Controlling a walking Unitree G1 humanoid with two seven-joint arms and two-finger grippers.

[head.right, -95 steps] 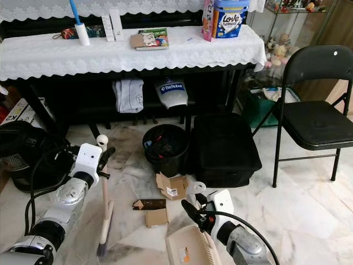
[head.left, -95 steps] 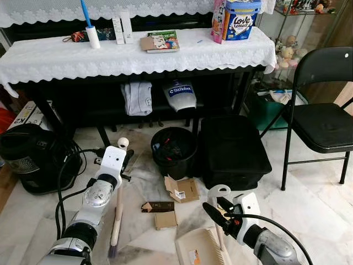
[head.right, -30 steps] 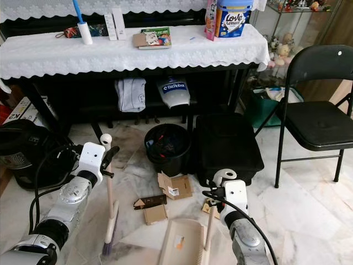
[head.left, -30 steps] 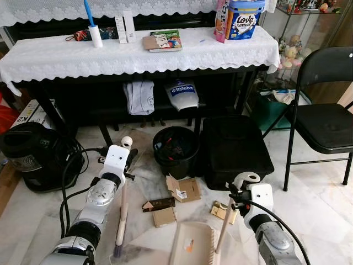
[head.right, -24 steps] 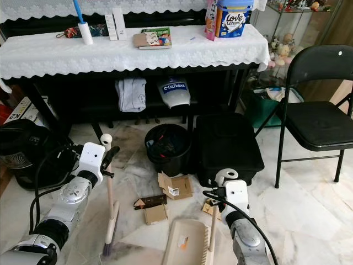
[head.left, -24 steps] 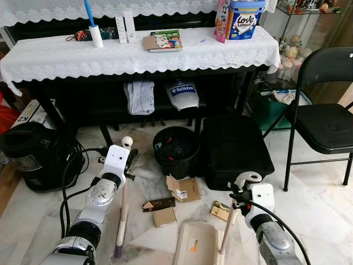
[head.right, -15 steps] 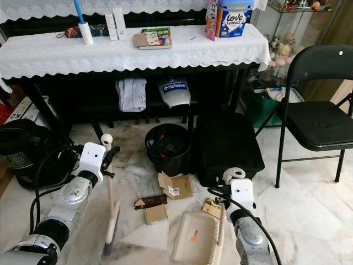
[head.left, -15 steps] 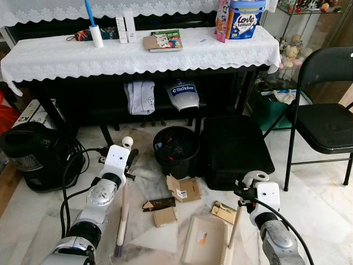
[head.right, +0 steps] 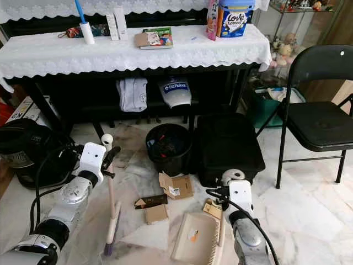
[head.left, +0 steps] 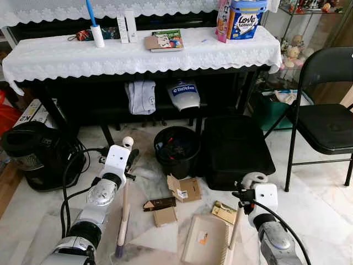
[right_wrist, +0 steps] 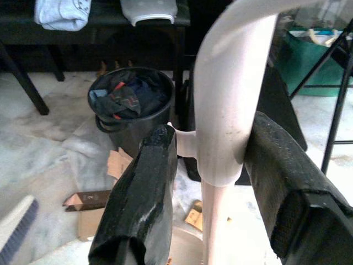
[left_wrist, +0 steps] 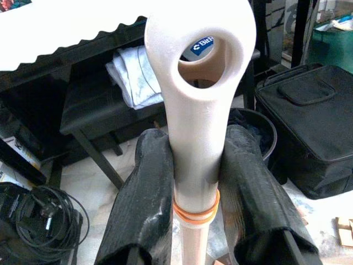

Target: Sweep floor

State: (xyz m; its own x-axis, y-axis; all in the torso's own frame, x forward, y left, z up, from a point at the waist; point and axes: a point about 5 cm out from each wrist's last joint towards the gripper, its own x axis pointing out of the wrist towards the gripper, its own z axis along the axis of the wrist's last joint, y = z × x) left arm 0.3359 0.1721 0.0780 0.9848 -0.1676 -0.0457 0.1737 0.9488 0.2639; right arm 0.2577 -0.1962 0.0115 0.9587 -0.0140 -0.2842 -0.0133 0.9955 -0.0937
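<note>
Clearly the robot stood before a long table point(head.left: 55, 61) with a white lace cloth, a black case point(head.left: 236, 149) under it and a black folding chair point(head.left: 325, 118) at the right. The left gripper point(left_wrist: 196, 165) was clamped on the broom point(head.left: 122, 212), whose brush end rested on the marble floor point(head.left: 314, 193) at the near left. The right gripper point(right_wrist: 218, 165) was closed around the handle of the dustpan point(head.left: 208, 240), which lay flat on the near floor, its mouth toward the litter.

Between broom and dustpan lay the cardboard pieces: an open box point(head.left: 184, 189), a dark flat carton point(head.left: 159, 205), a small brown box point(head.left: 165, 216), and a scrap point(head.left: 223, 212) just beside the dustpan handle. A black bin point(head.left: 176, 150) stood behind them.

To do this step well, I think the dustpan lip should stay pressed on the floor while the broom pushes the pieces rightward with short strokes.

Readable writing: "Love Letters" on the blue tin point(head.left: 242, 19), and "BitRobot" on the white bag point(head.left: 184, 94) under the table.
</note>
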